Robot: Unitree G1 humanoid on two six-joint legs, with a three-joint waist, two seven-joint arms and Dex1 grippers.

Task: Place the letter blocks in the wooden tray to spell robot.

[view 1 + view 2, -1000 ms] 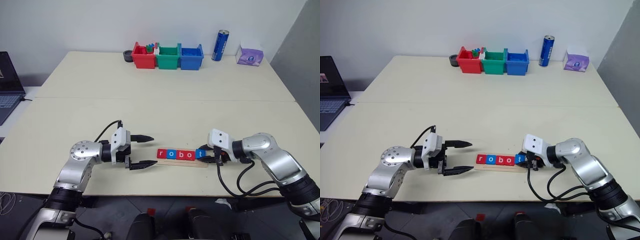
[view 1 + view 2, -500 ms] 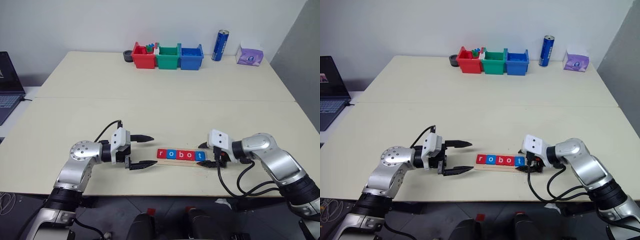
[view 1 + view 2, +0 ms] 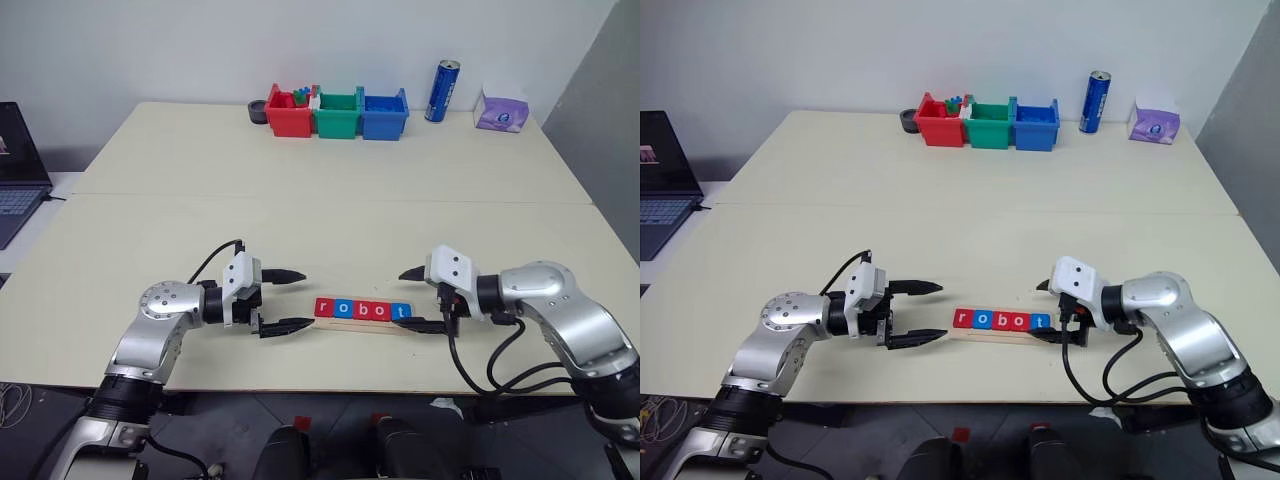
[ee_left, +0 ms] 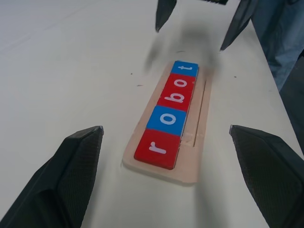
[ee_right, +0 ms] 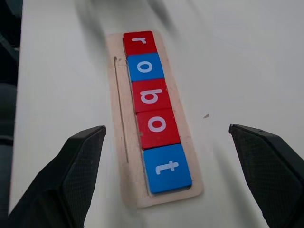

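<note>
Wrist views resolve letters: five letter blocks (image 5: 153,105), three red, two blue, in one wooden tray (image 5: 118,118). Between spread fingers of left gripper (image 3: 285,300) and right gripper (image 3: 418,298).

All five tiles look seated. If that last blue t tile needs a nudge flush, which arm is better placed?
Right. Its open pincer sits at the pale wooden tray's t end, beside the blue t tile. The open left pincer faces the red r tile.

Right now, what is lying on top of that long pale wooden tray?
On the long pale wooden tray lie five flat square letter tiles, red, blue, red, red, blue, spelling robot. The wood beneath them is covered; a thin groove shows beside them.
</note>
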